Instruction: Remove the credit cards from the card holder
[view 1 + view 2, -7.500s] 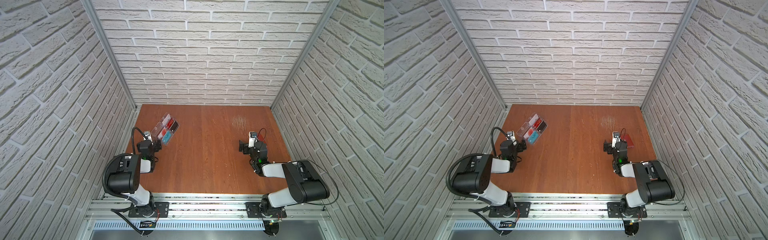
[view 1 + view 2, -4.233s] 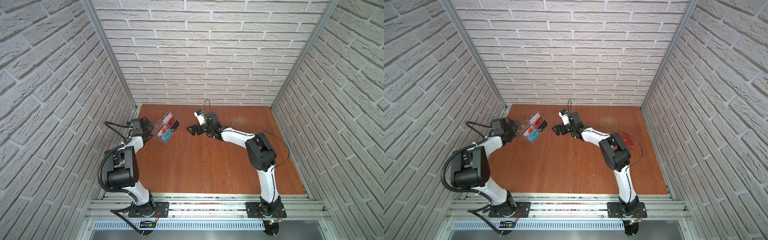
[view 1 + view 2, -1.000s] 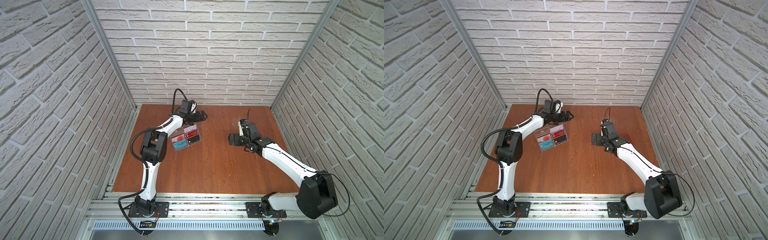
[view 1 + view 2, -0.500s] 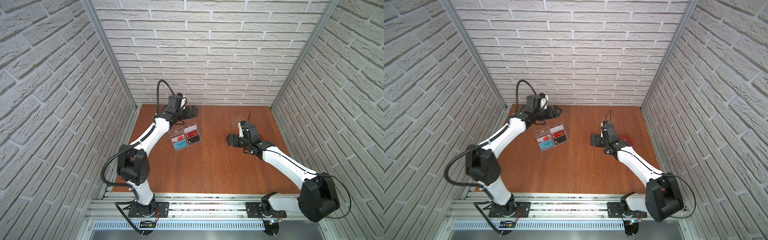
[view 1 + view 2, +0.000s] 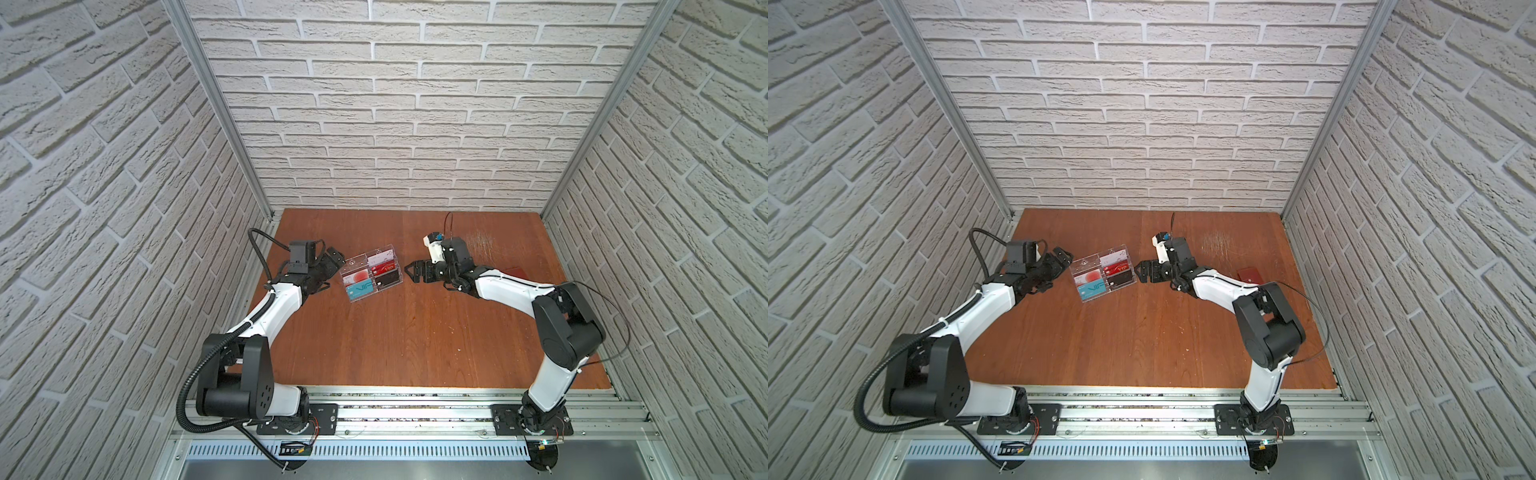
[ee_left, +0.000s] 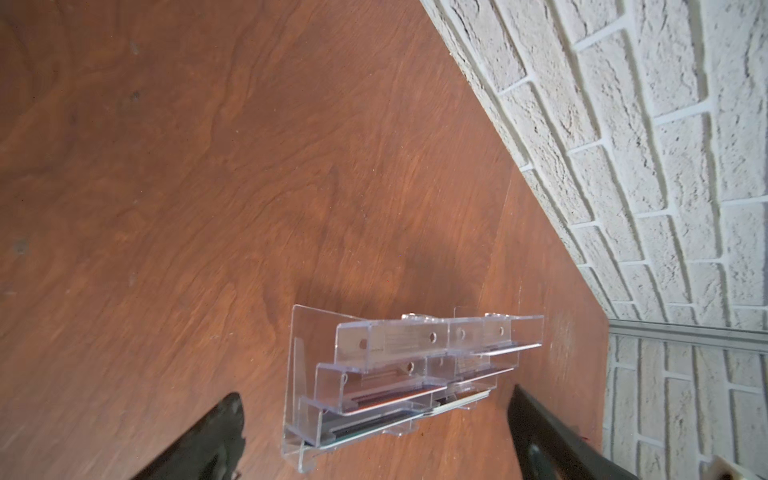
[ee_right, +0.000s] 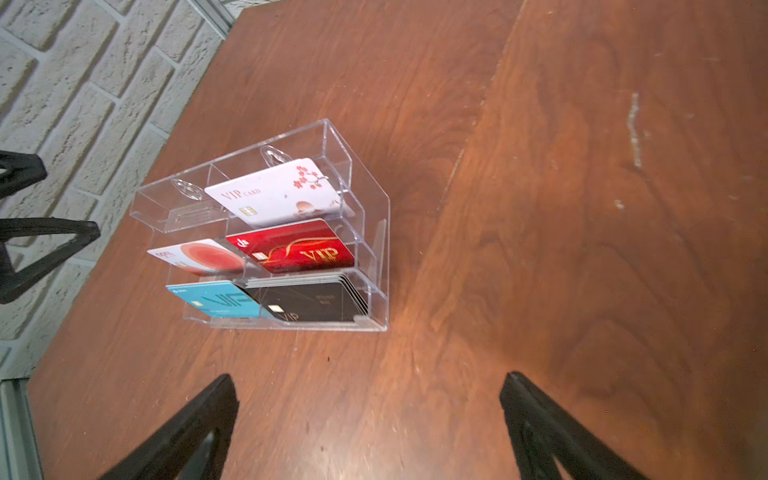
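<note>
The red card holder (image 5: 1249,274) lies shut on the table at the right, behind my right arm; only its edge (image 5: 515,272) shows past the arm. Credit cards inside it are hidden. My right gripper (image 5: 411,272) (image 5: 1140,272) (image 7: 368,378) is open and empty, low over the wood, facing the front of a clear acrylic tray (image 7: 365,199). A stack of black cards (image 7: 316,301) stands in the tray's lowest tier. My left gripper (image 5: 334,270) (image 5: 1059,270) (image 6: 374,395) is open just left of the tray, facing its left end, apart from it.
The tray (image 5: 372,270) (image 5: 1104,270) (image 6: 316,374) also holds a teal VIP card (image 7: 216,301), a red VIP card (image 7: 299,253), a white VIP card (image 7: 274,193) and a pale card with a red disc (image 7: 199,257). Brick walls enclose the table on three sides.
My left gripper has swung from behind the tray near the back wall to its left side. My right gripper has moved left toward the tray. The tray has stayed put.
</note>
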Controlling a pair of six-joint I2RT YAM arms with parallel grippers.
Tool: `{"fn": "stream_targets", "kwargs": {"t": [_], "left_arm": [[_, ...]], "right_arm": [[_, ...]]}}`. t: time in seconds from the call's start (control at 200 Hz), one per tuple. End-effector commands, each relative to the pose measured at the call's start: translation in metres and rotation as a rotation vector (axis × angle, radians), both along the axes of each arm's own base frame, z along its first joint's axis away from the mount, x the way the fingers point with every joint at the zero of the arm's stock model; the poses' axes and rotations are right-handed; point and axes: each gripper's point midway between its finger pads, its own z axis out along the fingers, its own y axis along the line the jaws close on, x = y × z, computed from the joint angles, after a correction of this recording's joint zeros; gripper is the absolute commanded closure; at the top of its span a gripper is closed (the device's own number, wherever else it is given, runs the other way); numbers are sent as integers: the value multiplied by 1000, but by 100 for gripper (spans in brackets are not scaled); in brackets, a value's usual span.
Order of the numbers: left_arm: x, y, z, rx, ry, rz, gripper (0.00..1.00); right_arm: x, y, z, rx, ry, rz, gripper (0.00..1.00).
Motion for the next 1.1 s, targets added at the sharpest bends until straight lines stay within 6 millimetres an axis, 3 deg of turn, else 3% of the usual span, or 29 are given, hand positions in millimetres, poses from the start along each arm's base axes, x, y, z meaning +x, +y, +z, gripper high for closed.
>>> {"fn": "stream_targets", "kwargs": {"t": [0.0,0.135,0.145,0.185,0.435,0.85,1.095], "left_arm": [[25,-3,17,-71,-111,30,2],[38,-7,7,-76,-93,19,2],[38,-7,7,-78,-94,19,2],[41,-8,1,-85,-83,19,2],[57,-24,-12,-112,-77,-5,2],[82,-65,-20,-143,-74,-85,2],[94,-81,-19,-152,-77,-125,2]], "right_arm": [[17,30,28,117,-106,83,0],[29,44,26,168,-127,113,0],[30,45,16,162,-109,113,0],[33,47,9,164,-100,114,0],[41,60,-4,183,-78,128,0],[35,56,-3,167,-64,116,0],[29,38,0,108,-56,61,0]]}}
